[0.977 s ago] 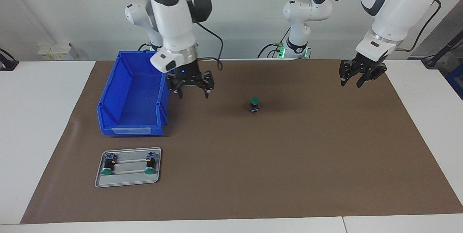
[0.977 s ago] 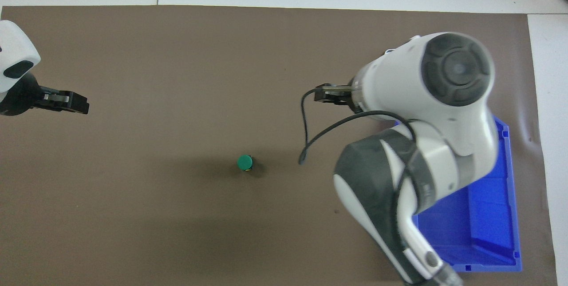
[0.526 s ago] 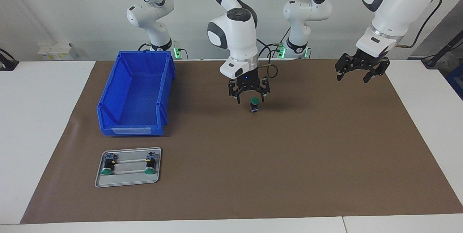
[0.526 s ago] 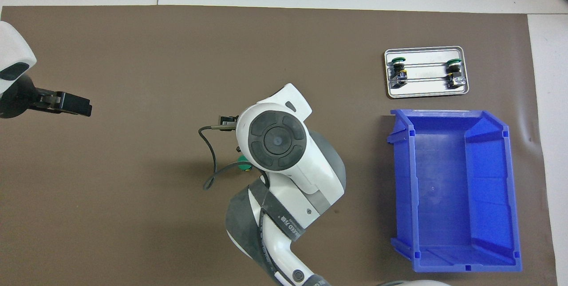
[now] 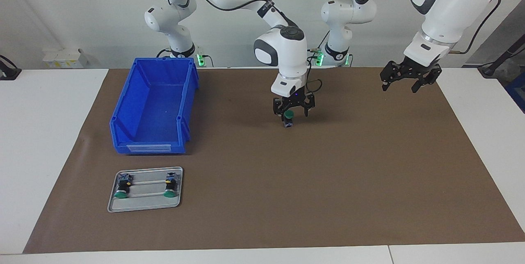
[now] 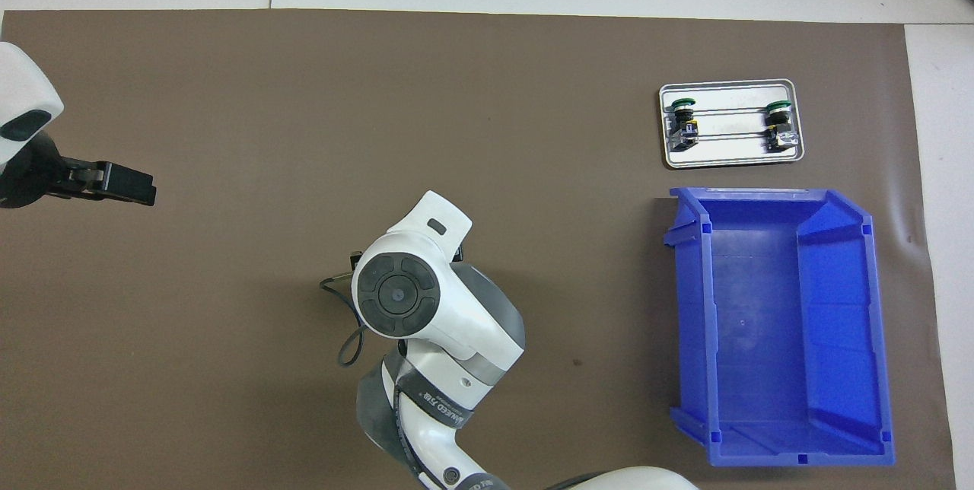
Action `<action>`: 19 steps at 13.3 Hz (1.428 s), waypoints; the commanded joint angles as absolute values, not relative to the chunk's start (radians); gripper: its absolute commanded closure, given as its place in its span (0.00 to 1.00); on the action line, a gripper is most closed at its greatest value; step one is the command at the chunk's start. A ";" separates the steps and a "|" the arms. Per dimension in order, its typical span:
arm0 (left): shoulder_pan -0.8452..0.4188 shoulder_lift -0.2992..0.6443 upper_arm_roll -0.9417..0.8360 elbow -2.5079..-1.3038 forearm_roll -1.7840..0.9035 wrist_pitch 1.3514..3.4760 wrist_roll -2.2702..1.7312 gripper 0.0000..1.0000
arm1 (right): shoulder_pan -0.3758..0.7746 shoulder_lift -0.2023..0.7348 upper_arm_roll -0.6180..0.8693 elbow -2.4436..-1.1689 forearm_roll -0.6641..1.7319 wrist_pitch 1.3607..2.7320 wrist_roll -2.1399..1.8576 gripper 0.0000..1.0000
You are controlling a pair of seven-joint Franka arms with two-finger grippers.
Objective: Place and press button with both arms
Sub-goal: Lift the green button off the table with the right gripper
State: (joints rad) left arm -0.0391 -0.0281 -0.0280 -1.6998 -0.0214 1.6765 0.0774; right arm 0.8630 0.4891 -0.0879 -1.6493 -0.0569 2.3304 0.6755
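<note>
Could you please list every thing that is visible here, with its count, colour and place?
button: 1, green cap on black body, upright on the mat's middle, under the right gripper.
spare buttons: 2, green and black, lying in the tray.
tray: 1, grey metal, farther from the robots than the bin.
bin: 1, blue, toward the right arm's end.
mat: 1, brown, covering the table.
right gripper: 1, black, fingers open above the button.
left gripper: 1, black, open, waiting over the mat's edge.

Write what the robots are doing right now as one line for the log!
right tool: open, coming down over upright button mid-mat | left tool: open, waiting over mat's edge at left arm's end | tray: two more buttons
</note>
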 commanded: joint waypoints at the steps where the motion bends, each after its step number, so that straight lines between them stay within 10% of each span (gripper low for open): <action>1: -0.038 -0.058 -0.028 -1.729 -0.008 1.681 0.058 0.00 | 0.876 0.489 -0.094 -1.680 -0.077 2.344 0.640 0.02; 16: -0.034 -0.058 -0.028 -1.729 -0.008 1.681 0.057 0.00 | 0.916 0.445 -0.095 -1.782 -0.080 2.355 0.652 0.12; 17: -0.035 -0.058 -0.028 -1.729 -0.008 1.681 0.057 0.00 | 0.916 0.445 -0.095 -1.784 -0.083 2.355 0.650 0.24; 18: -0.035 -0.058 -0.028 -1.729 -0.008 1.681 0.057 0.00 | 0.916 0.443 -0.094 -1.784 -0.104 2.356 0.646 0.75; 19: -0.034 -0.058 -0.028 -1.729 -0.008 1.681 0.057 0.00 | 0.919 0.443 -0.095 -1.784 -0.116 2.355 0.650 1.00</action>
State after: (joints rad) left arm -0.0381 -0.0296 -0.0251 -1.7002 -0.0210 1.6765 0.0688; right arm 0.9171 0.4686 -0.0919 -1.7515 -0.0842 2.3356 0.6574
